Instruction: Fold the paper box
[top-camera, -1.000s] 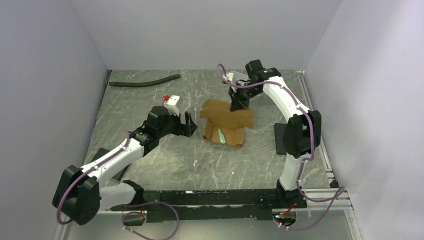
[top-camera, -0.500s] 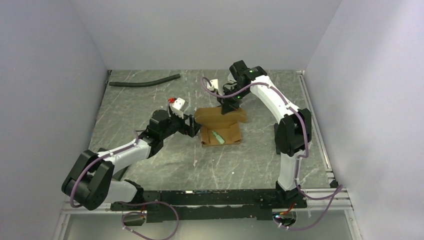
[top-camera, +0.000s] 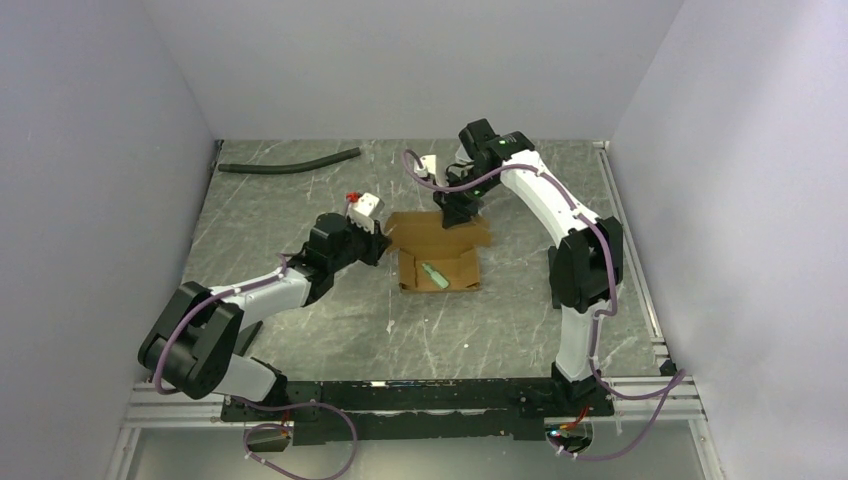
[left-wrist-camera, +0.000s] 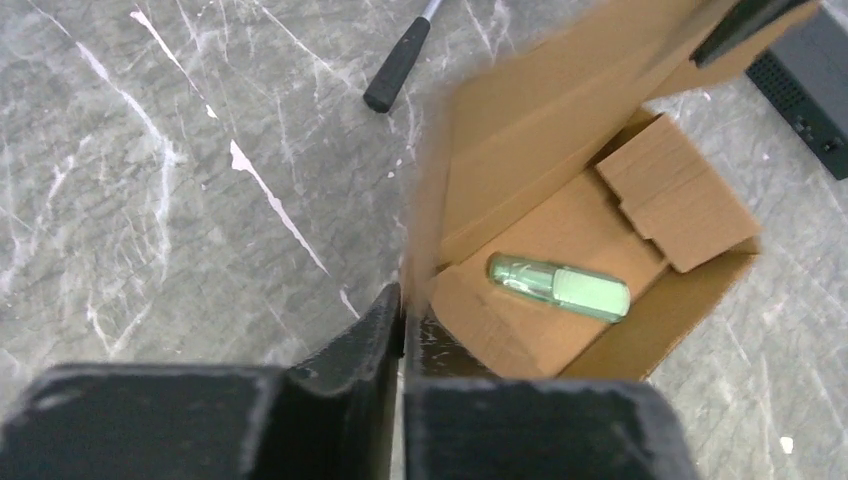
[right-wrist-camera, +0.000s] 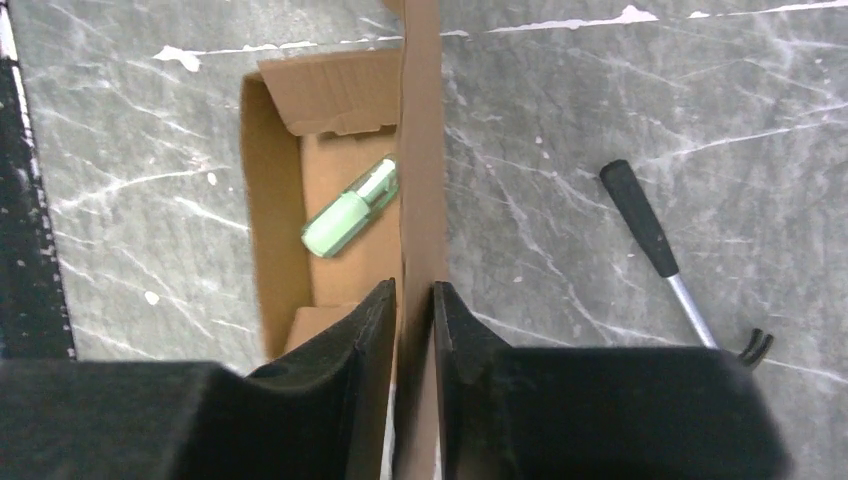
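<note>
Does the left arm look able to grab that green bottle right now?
Probably not yet: the left gripper is pinched on a wall of the paper box and must let go first. Otherwise the way looks free: the green bottle lies uncovered inside, the right gripper holding the lid up.

The left gripper (left-wrist-camera: 403, 302) and right gripper (right-wrist-camera: 412, 292) are well above the table, jaws seemingly pinched almost closed.

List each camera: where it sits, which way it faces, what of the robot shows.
Top: high behind the robot, looking down on the table; shows left tool, right tool, box.
Left wrist: above the left tool, looking along its fingers, which pinch a box wall.
Right wrist: likewise; its fingers flank a flap.
Both wrist views share the green bottle.
</note>
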